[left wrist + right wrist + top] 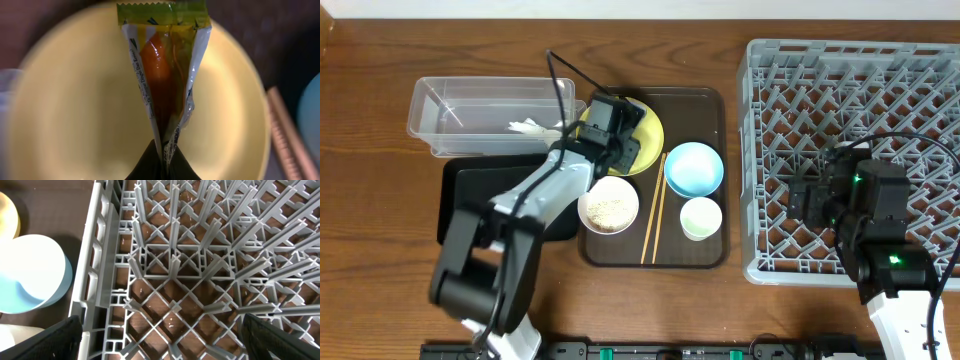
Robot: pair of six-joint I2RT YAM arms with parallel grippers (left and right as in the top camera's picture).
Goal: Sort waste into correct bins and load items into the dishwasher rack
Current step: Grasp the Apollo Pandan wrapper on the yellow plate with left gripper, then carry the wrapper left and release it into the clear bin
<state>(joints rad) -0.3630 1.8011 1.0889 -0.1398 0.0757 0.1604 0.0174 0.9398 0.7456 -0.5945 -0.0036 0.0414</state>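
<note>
My left gripper (164, 162) is shut on the green-and-orange snack wrapper (165, 70) and holds it just above the yellow plate (75, 115), which lies at the back of the brown tray (650, 130). The white bowl (609, 205) holds rice. The light blue bowl (694, 167), the pale green cup (700, 217) and the wooden chopsticks (653, 212) also lie on the tray. The clear tub (485, 108) and the black tray (470, 195) are to the left. My right gripper (160, 335) is open and empty over the left part of the grey dishwasher rack (860, 150).
The brown serving tray (710, 255) sits between the bins and the rack. White scraps (530, 126) lie in the clear tub. The rack's wall and pegs (170, 245) stand under my right gripper, with the blue bowl (30, 275) just outside it.
</note>
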